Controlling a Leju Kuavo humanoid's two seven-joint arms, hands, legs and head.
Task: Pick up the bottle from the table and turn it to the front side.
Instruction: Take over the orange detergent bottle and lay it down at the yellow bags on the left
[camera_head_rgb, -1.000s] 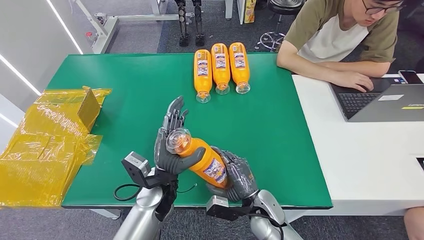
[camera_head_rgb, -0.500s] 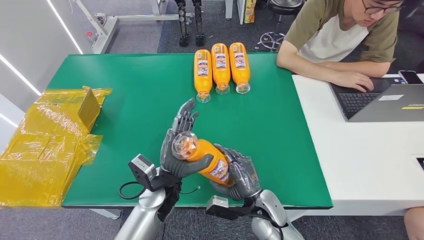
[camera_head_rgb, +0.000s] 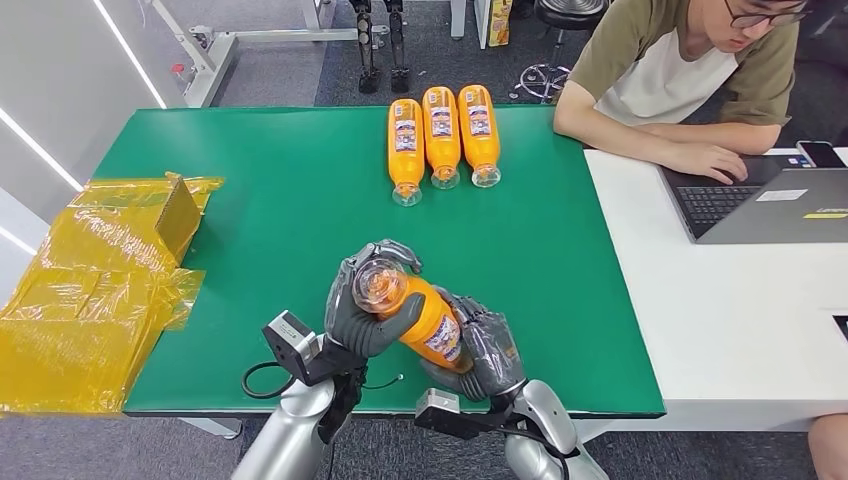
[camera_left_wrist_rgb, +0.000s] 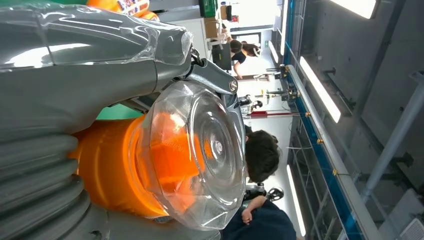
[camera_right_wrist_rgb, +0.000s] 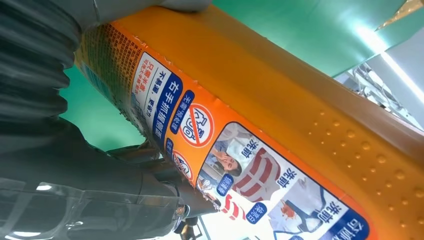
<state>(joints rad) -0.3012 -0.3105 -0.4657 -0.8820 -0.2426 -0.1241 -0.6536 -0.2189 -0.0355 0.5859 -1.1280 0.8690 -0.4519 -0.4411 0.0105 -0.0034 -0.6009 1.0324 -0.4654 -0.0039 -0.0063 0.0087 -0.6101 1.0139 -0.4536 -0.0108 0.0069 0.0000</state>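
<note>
An orange bottle (camera_head_rgb: 420, 312) with a clear cap (camera_head_rgb: 377, 283) and a printed label is lifted above the near part of the green table (camera_head_rgb: 260, 190), tilted with the cap up and to the left. My left hand (camera_head_rgb: 358, 310) grips its cap end, fingers curled over the cap. My right hand (camera_head_rgb: 484, 350) holds the lower body from underneath. The left wrist view looks onto the clear cap (camera_left_wrist_rgb: 200, 150) and orange neck (camera_left_wrist_rgb: 107, 167). The right wrist view is close on the bottle's label (camera_right_wrist_rgb: 220, 165).
Three more orange bottles (camera_head_rgb: 441, 134) lie side by side at the far middle of the table. A yellow wrapped box (camera_head_rgb: 110, 270) sits at the left edge. A person (camera_head_rgb: 680, 75) works on a laptop (camera_head_rgb: 770, 205) at the white table on the right.
My left hand's fingers, stretched out a second ago, have curled over the cap. The bottle has shifted slightly right and tilted more upright between both hands.
</note>
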